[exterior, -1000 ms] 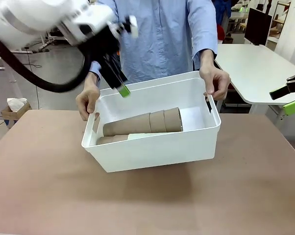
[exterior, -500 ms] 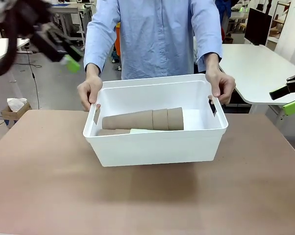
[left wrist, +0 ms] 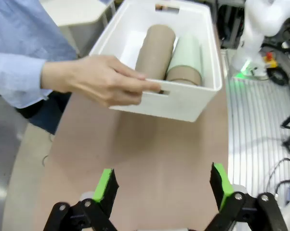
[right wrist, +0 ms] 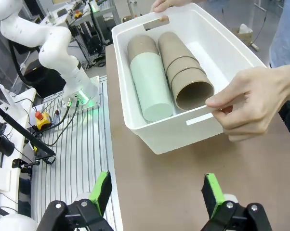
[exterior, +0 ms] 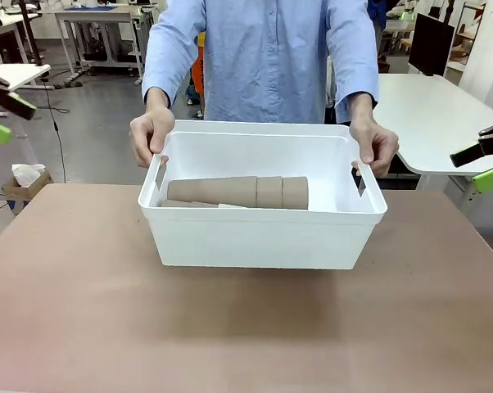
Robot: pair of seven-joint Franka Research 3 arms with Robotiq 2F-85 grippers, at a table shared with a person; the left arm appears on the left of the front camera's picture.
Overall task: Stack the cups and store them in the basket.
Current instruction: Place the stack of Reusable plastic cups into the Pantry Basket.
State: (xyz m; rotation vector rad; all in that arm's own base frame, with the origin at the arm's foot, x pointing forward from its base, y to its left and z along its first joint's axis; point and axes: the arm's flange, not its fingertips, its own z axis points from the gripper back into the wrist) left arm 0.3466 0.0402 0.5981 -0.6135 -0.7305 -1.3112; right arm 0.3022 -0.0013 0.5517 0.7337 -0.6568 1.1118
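A white basket (exterior: pixel 263 237) is held in the air over the far part of the tabletop (exterior: pixel 230 327), with bare brown surface below. Inside, the cups lie on their sides: a nested tan stack (exterior: pixel 238 191) along the far wall. The right wrist view adds what the front view hides, a mint-green cup (right wrist: pixel 150 86) lying beside them, nested into another tan one. A person's hands (exterior: pixel 151 135) (exterior: pixel 376 146) grip the slot handles at both short ends. The left claw (left wrist: pixel 162 185) and right claw (right wrist: pixel 157 190) hang well apart from the basket, fingers spread wide, holding nothing.
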